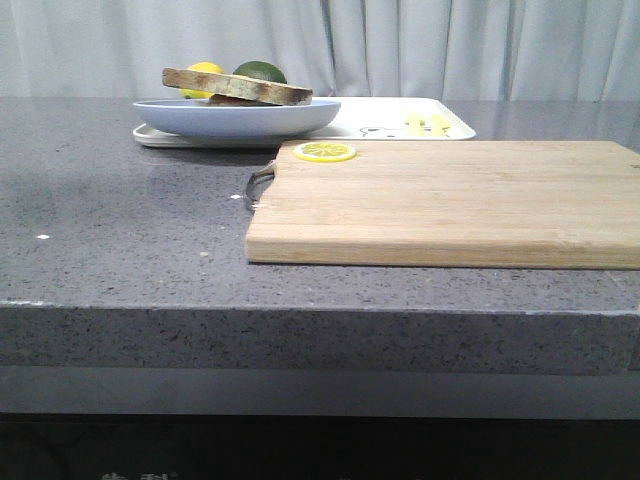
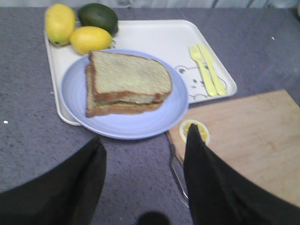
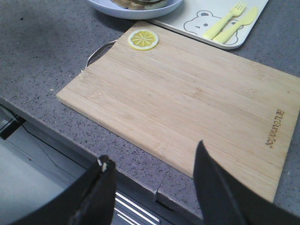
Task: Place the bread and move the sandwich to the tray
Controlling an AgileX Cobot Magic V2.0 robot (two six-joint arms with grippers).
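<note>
The sandwich [image 2: 125,84] is seen complete, the top bread [image 2: 129,75] laid on it, on the pale blue plate [image 2: 122,124], and this plate is resting on the near part of the white tray [image 2: 154,37], its front rim overhanging toward the wooden cutting board [image 1: 450,200]. The left gripper [image 2: 145,154] is held wide apart and empty just before the plate, and the right gripper [image 3: 152,173] is likewise wide and empty over the board's near edge. The task is judged almost done, so the arms should be drawn back gently, without the plate rim or the lemon slice [image 3: 143,39] being touched
</note>
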